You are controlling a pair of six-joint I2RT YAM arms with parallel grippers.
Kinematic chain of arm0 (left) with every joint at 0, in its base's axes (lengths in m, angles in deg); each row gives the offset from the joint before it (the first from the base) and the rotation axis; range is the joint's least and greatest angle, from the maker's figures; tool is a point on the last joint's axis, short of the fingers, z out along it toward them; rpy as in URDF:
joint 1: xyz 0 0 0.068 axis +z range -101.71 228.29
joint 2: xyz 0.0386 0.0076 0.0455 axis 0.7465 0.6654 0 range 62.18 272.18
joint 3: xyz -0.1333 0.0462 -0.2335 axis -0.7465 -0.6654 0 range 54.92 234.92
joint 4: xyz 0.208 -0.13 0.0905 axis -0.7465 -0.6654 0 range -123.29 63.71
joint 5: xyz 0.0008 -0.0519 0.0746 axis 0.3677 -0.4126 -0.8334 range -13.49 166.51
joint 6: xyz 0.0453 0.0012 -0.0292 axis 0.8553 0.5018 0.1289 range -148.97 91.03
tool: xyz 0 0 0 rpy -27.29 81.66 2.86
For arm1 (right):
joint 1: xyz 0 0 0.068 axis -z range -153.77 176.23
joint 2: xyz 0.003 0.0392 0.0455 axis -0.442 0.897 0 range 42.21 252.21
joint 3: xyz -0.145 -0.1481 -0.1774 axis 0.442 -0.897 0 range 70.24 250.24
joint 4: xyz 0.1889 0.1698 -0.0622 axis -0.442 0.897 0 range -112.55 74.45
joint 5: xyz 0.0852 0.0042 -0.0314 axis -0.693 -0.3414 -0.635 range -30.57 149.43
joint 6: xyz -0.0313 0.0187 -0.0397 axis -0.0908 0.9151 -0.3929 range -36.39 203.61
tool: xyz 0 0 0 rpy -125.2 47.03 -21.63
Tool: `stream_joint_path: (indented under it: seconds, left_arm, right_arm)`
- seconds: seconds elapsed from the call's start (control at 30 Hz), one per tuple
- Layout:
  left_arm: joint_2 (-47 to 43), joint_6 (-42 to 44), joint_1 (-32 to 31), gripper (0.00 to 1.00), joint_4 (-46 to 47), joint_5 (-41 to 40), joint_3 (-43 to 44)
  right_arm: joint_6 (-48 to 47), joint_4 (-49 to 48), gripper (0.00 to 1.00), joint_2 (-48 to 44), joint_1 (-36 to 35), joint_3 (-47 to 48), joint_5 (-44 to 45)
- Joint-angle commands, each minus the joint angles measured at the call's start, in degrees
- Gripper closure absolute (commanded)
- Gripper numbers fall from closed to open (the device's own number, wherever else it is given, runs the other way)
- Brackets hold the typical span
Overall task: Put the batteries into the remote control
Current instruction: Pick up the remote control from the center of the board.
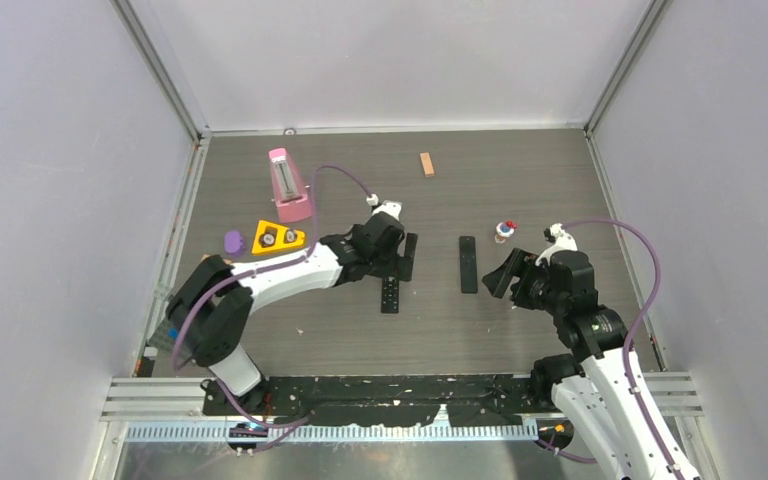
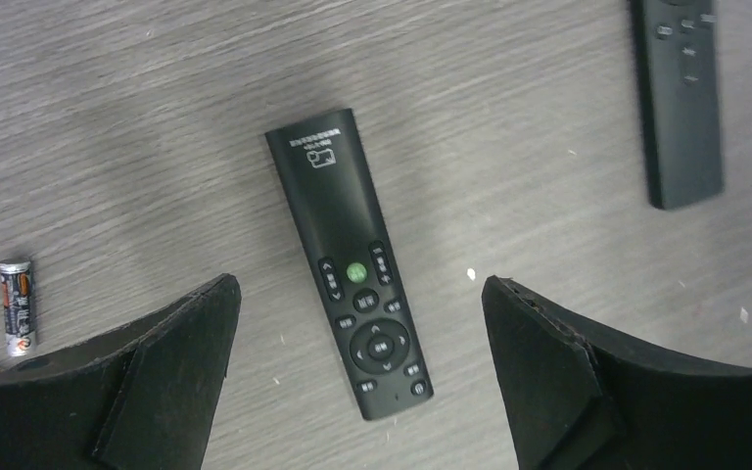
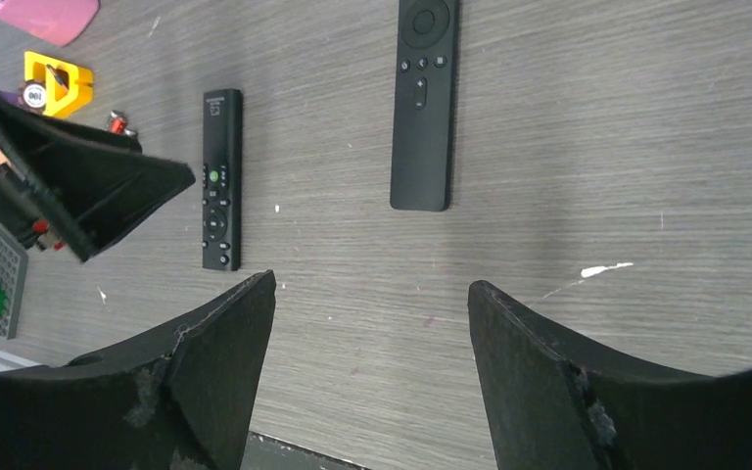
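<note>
Woodgrain in dull grey-brown runs across the worktop (image 1: pixel 520 180), a matte laminate flecked with small white specks. Near its middle, a little toward the left edge, lies the remote control (image 2: pixel 348 264), a narrow black bar of smooth plastic lying button side up, with rounded corners, a green button and a round ring of keys near one end. The left gripper (image 2: pixel 357 294) hangs over it with its two black wedge-shaped fingers (image 2: pixel 171 367) spread wide and released, their edges rough and frayed. One battery (image 2: pixel 17 305) lies flat on the bare wood off to one side of the remote control, close by the left finger and apart from the remote: a tiny cylinder with a dark, red-printed casing and a silvery metal cap. From overhead I cannot pick it out. Just to the right lies a slim remote (image 1: pixel 468 264), flat, matte black and square-ended, roughly parallel to the first. The right gripper (image 3: pixel 370 286) hovers on that remote's right side with its fingers somewhat less wide apart and slack. Toward the far left corner stands a tall pink tapered case (image 1: pixel 288 185), with a yellow triangular block (image 1: pixel 278 237) nearer the left edge, and a small tan block (image 1: pixel 426 164) sits by the far edge.
</note>
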Motion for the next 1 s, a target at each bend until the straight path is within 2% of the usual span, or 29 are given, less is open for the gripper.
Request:
stream_joint_path:
  seconds: [0.0,0.2,0.4,0.57,0.77,0.97]
  left_arm:
    - [5.6,-5.1,0.0,0.06,-0.8,-5.3,2.4]
    - [9.3,-7.9,0.0,0.14,0.8,-2.9,2.7]
    - [11.1,-8.5,0.0,0.16,1.1,-3.0,2.6]
    - [12.9,-8.8,-0.4,0.23,0.5,-3.4,3.1]
    - [16.1,-8.1,-2.2,0.29,-7.6,-8.8,8.4]
    - [18.8,-8.7,-3.1,0.43,-13.0,-10.4,11.6]
  right_arm:
    - [-0.4,1.4,0.23,-1.0,0.1,-1.0,-1.3]
    - [-0.2,1.8,0.23,-1.4,0.0,-0.8,-1.3]
    - [0.6,1.6,0.23,-0.8,0.0,-0.4,-2.4]
    - [1.1,1.1,0.23,-0.3,0.1,-0.5,-3.3]
    - [1.8,0.5,0.23,-0.4,0.0,-1.3,-3.9]
    - [2.2,0.2,0.23,-0.7,0.0,-1.8,-4.4]
